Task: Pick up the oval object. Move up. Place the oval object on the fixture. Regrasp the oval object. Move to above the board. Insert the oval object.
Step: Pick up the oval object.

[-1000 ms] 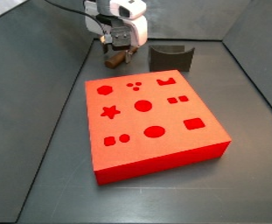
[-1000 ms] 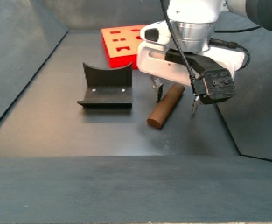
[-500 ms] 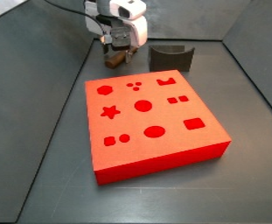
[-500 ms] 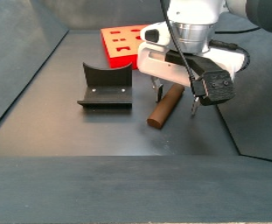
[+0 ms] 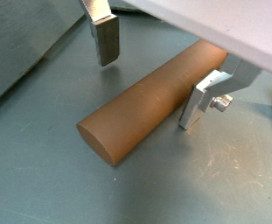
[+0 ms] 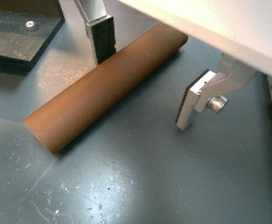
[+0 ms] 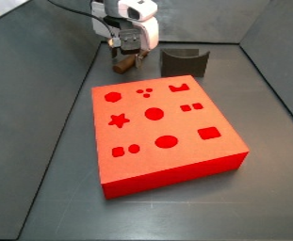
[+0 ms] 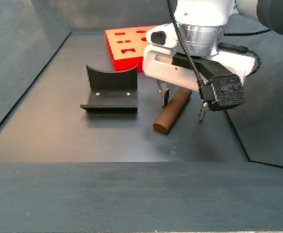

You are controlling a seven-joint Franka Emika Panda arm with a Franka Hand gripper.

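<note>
- My gripper (image 5: 149,74) hangs low over the floor, jaws wide, one finger (image 5: 104,39) on each side of the oval object (image 5: 149,96), neither pad touching it.
- The oval object lies flat on the floor, just beside the fixture (image 8: 108,91) and apart from the board (image 7: 161,127).
- Step in hand, as I judge it: the pickup. Next I must close squarely across the peg.
- Nothing visibly differs from the earlier frames.

Gripper (image 5: 156,83) low at the floor, pointing down, fingers (image 6: 194,101) spread apart, nothing clamped
</note>
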